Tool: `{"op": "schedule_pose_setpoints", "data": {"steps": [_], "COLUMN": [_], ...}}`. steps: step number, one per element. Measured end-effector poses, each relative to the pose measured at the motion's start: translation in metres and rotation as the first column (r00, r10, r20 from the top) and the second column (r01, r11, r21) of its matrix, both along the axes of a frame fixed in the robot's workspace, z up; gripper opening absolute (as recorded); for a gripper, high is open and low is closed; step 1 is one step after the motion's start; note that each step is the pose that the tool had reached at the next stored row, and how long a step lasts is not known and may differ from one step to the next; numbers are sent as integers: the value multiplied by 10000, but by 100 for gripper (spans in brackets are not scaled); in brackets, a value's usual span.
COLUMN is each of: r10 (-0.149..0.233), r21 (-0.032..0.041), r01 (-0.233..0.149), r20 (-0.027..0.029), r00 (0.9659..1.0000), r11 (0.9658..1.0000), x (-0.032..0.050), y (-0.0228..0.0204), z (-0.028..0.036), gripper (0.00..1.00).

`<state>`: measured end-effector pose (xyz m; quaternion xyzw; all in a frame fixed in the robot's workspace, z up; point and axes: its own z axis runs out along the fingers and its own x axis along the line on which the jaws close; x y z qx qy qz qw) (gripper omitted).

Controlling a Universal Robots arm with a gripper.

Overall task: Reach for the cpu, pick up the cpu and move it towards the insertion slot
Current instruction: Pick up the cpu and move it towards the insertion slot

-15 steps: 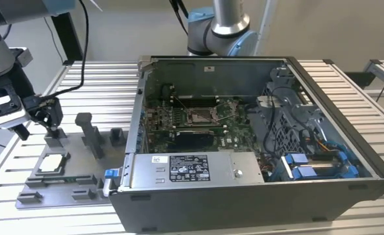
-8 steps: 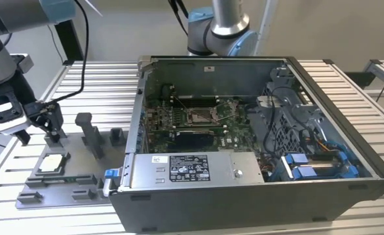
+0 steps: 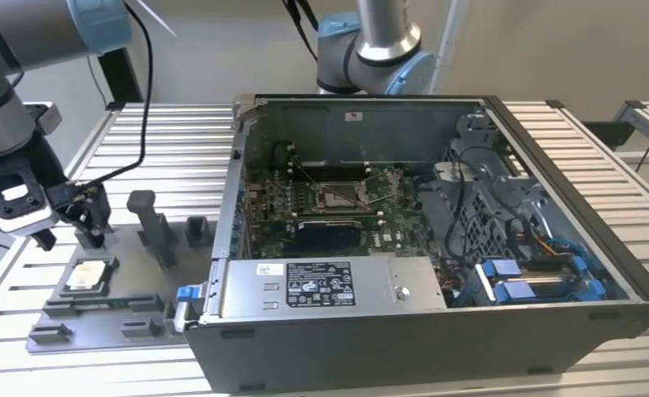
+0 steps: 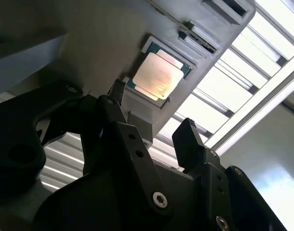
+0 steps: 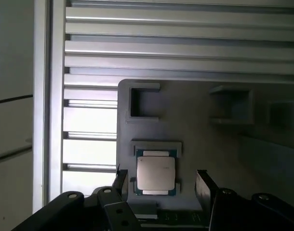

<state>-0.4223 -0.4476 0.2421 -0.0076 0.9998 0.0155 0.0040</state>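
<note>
The cpu lies flat in a recess of the grey fixture plate, at the exterior view's left. Its silvery face with a green rim shows in both wrist views. My gripper hangs above and slightly behind it, open, with nothing between its black fingers. In the first wrist view the gripper has one finger on each side of the chip, above it and apart from it. The insertion slot sits on the green board inside the open computer case.
Upright grey blocks stand on the fixture plate beside the gripper. The case wall rises between the plate and the socket. A silver labelled box lies at the case front. Another arm stands behind. A slatted metal table lies beneath.
</note>
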Motion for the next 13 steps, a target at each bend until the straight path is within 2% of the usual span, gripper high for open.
{"op": "schedule_pose_setpoints", "data": {"steps": [13], "r10": [-11], "r21": [-1], "r01": [11], "r20": [0], "r00": [10000], "r11": [10000], "x": [-4], "y": [-28], "z": [-236], "gripper": [100]}}
